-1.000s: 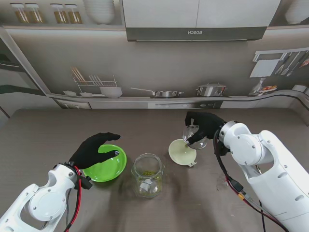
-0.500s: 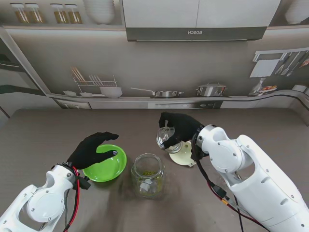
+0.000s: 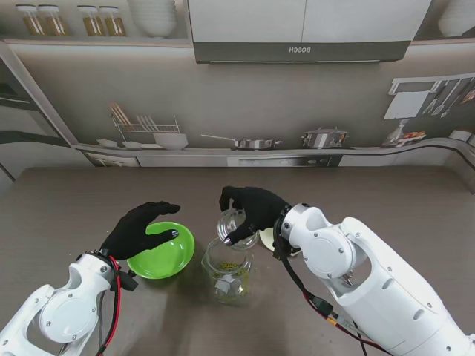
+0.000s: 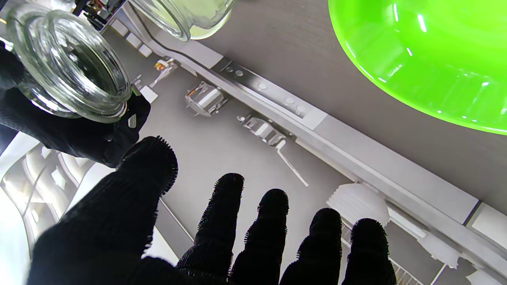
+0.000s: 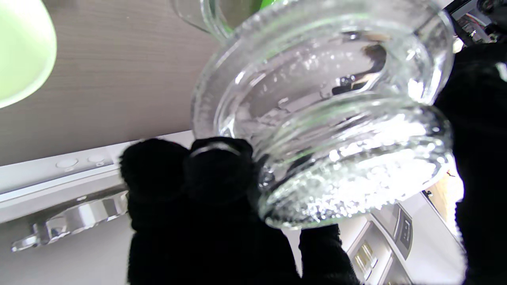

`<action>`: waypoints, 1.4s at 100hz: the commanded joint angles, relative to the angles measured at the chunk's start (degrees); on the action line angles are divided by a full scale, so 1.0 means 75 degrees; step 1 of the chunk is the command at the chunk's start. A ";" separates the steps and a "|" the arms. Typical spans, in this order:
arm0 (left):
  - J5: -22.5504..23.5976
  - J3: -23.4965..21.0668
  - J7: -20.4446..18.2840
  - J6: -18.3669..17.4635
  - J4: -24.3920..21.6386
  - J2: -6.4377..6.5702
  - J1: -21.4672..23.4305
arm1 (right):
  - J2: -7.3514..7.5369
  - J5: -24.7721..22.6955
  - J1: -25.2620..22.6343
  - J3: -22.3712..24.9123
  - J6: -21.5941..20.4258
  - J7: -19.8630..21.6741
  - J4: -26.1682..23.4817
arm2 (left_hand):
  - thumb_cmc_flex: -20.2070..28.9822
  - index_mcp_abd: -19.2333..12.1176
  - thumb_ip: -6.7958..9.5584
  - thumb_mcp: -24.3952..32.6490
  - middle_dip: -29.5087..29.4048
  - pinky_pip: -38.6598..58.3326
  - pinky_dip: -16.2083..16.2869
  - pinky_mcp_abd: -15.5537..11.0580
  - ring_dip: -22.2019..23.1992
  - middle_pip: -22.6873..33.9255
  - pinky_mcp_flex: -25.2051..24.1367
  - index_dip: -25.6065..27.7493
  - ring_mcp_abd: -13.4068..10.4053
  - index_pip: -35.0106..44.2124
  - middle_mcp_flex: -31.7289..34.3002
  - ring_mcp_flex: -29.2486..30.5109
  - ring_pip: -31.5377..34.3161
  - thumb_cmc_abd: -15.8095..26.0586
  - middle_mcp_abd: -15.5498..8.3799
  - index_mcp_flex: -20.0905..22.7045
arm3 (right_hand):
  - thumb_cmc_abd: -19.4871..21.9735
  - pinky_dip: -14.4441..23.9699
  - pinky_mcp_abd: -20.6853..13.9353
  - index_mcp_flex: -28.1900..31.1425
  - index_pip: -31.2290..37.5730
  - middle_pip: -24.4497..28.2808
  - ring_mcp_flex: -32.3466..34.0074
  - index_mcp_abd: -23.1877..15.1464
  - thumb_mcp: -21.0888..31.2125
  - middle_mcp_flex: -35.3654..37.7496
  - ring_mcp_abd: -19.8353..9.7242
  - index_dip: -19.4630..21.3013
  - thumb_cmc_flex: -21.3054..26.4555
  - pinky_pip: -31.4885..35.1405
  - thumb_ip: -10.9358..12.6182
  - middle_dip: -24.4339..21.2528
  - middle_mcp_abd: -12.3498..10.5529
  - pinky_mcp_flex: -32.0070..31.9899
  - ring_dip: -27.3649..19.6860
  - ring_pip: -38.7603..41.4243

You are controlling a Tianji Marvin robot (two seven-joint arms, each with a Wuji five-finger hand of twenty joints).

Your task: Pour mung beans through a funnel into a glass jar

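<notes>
A glass jar (image 3: pixel 226 268) holding a thin layer of mung beans (image 3: pixel 228 265) was seen standing on the grey-brown wood-grain counter (image 3: pixel 67 200), near the middle of the stand's view. Directly over its mouth, a glass lid (image 3: pixel 235 225) was held tilted in the right hand (image 3: pixel 251 210), the black-gloved fingers (image 5: pixel 222 166) pinched around its rim; whether lid and jar were touching could not be told. In the right wrist view the thick ribbed glass of the lid (image 5: pixel 328 118) filled most of the picture. A pale funnel (image 3: pixel 269 236) was left on the counter just right of the jar, largely hidden behind the right wrist. To the jar's left a bright green bowl (image 3: pixel 165 256) was set on the counter, and the left hand (image 3: pixel 141 228) was held over its left rim, fingers (image 4: pixel 222 221) spread and gripping nothing. The scene was closed at the back by a printed kitchen backdrop (image 3: pixel 297 89) showing a range hood, pans and hanging utensils.
</notes>
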 commanded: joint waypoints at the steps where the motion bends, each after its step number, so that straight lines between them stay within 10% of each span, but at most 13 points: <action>1: -0.0003 -0.0017 -0.0115 -0.0017 -0.0057 -0.0040 0.0042 | -0.0067 0.0012 -0.0016 -0.0105 -0.0119 0.0078 0.0009 | 0.0217 -0.0039 0.0259 -0.0080 -0.0018 -0.0284 -0.0020 -0.0288 -0.0024 -0.0067 -0.0128 0.0017 -0.0130 -0.0057 -0.0072 0.0014 -0.0054 0.0199 -0.0014 -0.0012 | 0.1522 -0.0081 -0.0260 0.1142 0.2135 0.2225 0.0289 0.0286 0.2115 0.0684 -0.1628 0.0342 0.3371 0.0339 0.0124 0.0343 -0.1354 0.0238 0.0288 0.0019; 140: -0.0043 -0.0140 -0.0153 0.0019 -0.0192 -0.0040 0.0160 | -0.0087 -0.0754 0.0589 -0.1172 -0.1623 -0.0381 0.1020 | 0.0229 0.0049 0.0265 -0.0123 -0.0019 -0.0285 -0.0023 -0.0291 -0.0022 -0.0067 -0.0132 0.0039 -0.0110 -0.0017 -0.0049 0.0026 -0.0054 0.0243 0.0017 0.0124 | 0.1626 0.0079 -0.0123 0.1096 0.2031 0.2069 0.0200 -0.0114 0.2005 0.0571 -0.1352 0.0215 0.2967 0.0121 0.0078 0.0131 -0.1757 -0.0586 0.0077 -0.0299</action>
